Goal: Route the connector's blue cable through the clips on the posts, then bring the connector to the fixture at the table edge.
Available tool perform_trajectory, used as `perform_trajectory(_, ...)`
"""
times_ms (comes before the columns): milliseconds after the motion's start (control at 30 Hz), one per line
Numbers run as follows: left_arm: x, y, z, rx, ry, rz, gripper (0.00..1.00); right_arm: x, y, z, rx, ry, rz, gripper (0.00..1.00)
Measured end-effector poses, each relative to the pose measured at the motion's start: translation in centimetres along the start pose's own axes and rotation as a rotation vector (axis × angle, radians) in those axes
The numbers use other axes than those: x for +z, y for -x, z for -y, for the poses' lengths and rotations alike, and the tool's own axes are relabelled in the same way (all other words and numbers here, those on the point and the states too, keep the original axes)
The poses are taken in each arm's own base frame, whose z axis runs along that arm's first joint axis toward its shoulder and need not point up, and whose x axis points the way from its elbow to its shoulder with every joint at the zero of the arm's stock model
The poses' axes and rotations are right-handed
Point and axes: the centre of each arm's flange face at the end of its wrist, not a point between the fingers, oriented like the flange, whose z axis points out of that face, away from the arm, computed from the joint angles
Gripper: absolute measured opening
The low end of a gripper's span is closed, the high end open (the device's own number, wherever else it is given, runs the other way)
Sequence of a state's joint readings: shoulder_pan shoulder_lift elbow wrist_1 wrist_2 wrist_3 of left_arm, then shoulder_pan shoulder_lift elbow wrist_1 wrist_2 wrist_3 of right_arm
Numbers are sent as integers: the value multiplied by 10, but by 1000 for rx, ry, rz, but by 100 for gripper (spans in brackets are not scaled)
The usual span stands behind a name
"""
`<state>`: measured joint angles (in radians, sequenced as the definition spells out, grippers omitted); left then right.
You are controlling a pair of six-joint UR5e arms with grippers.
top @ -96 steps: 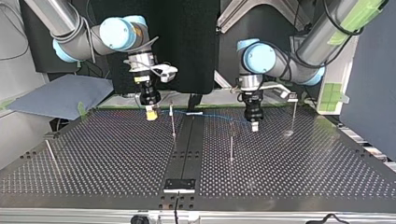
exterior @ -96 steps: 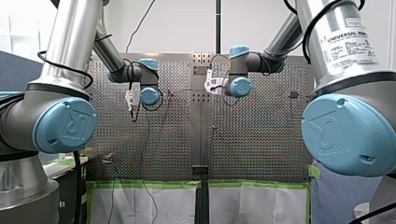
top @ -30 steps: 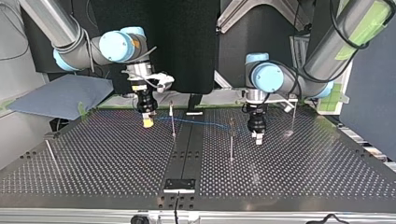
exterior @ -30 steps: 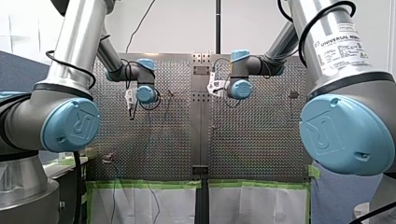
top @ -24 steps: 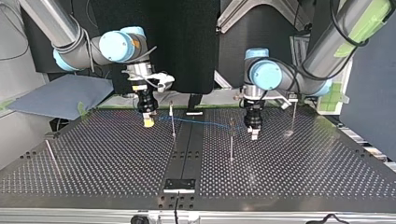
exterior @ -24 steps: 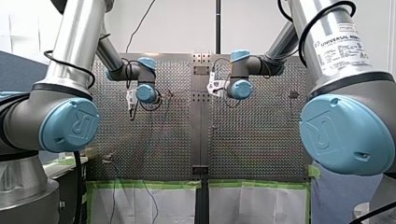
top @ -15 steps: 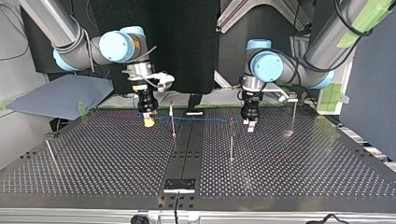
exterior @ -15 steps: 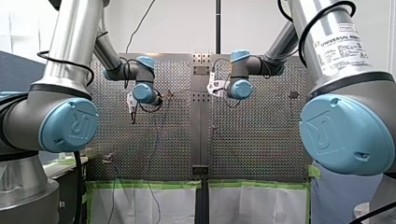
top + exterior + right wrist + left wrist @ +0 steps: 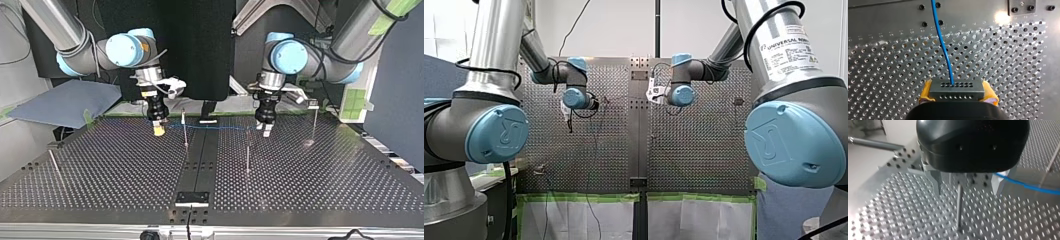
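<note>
So my right claw [image 9: 958, 92] is clamped on the grey connector [image 9: 956, 86], yellow pads [image 9: 926, 91] either side, just above the counter [image 9: 125, 170]. The blue cable [image 9: 941, 42] leaves the connector's face and stretches away to my left claw [image 9: 967, 185]. That one's spread open, and a thin post [image 9: 959, 205] shows ahead through the gap between its fingers [image 9: 936, 182]. The cable comes right up to one finger's outer side.

On the perforated metal worktop [image 9: 325, 170], the grey rectangular connector [image 9: 956, 89] sits clamped in my right claw [image 9: 159, 131] at the top view's left. Its thin blue cable [image 9: 215, 128] runs rightward past a slim metal post [image 9: 185, 129] to my left claw [image 9: 267, 132]. A second slim metal post [image 9: 959, 205] stands just ahead of that claw's parted fingers. The small metal plate fixture [image 9: 191, 198] lies at the middle of the near edge.
</note>
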<state>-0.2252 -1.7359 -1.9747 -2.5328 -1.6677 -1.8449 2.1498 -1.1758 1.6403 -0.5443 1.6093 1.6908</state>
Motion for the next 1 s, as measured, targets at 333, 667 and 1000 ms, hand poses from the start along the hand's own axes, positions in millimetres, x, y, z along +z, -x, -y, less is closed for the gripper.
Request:
perform_trajectory(333, -38, 7, 8, -64, -55, -9, 100, 0, 1, 0, 0, -2, 4, 2)
perform_trajectory(667, -52, 12, 13, -15, -44, -42, 100, -1, 1, 2, 0, -5, 8, 2)
perform_trajectory(1000, -49, 17, 14, 36, -27, -24, 100, -2, 1, 2, 0, -6, 10, 2)
